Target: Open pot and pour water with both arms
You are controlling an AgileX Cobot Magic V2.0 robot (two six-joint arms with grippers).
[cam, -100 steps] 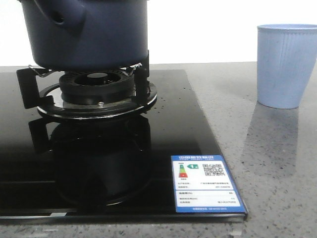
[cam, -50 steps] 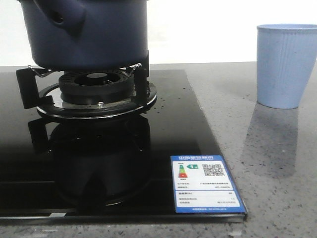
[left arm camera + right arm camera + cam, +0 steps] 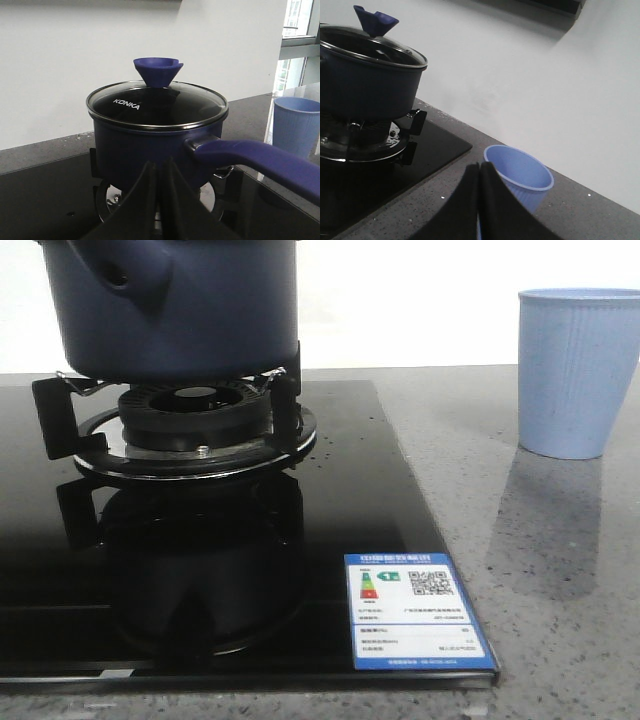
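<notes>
The pot [image 3: 157, 135] sits lidded on the burner [image 3: 195, 430] — nothing lifted yet; both grippers, left [image 3: 159, 197] and right [image 3: 479, 200], have fingers pressed together, holding nothing — cup [image 3: 520, 177] waits alongside.

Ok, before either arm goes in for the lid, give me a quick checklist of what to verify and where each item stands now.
1. Pot seated on the burner: ok, it rests on the supports.
2. Glass lid on the pot, knob upright and free: ok, nothing touches it.
3. Handle clear for a grasp: ok, it juts out to the cup's side, unobstructed.
4. Light blue cup upright, apart from the stove: ok, on the counter.
5. Left gripper ready: not ok, fingers closed, must open first.
6. Right gripper ready: not ok, fingers closed.
7. Water in the pot: cannot tell.
</notes>
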